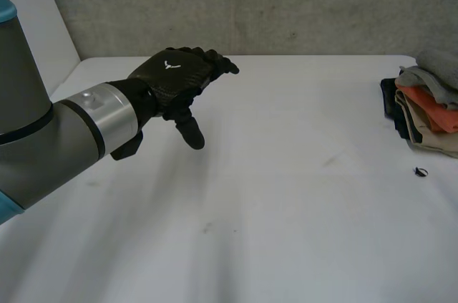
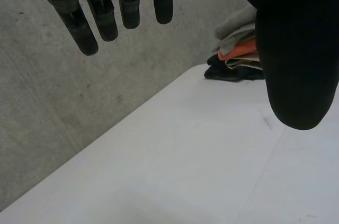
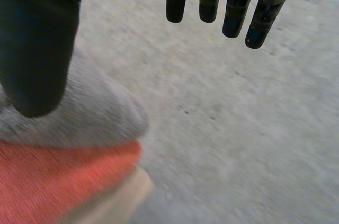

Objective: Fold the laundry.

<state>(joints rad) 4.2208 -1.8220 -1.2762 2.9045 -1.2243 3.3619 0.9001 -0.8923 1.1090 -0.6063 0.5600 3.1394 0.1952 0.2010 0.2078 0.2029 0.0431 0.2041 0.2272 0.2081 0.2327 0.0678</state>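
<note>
A stack of folded laundry [image 1: 428, 109] sits at the right edge of the white table [image 1: 286, 195]: grey on top, then orange, beige and dark pieces. My left hand [image 1: 179, 81] hovers over the table's far left part, fingers straight and thumb spread, holding nothing. In the left wrist view its fingers [image 2: 106, 15] and thumb [image 2: 299, 65] are apart, with the stack [image 2: 238, 54] beyond them. In the right wrist view my right hand's fingers [image 3: 233, 7] are straight and its thumb [image 3: 37, 49] is just above the grey top piece [image 3: 90, 113] of the stack [image 3: 63, 181], gripping nothing.
A small dark ring-like object [image 1: 421, 171] lies on the table in front of the stack. A grey concrete wall [image 1: 250, 2] runs behind the table's far edge.
</note>
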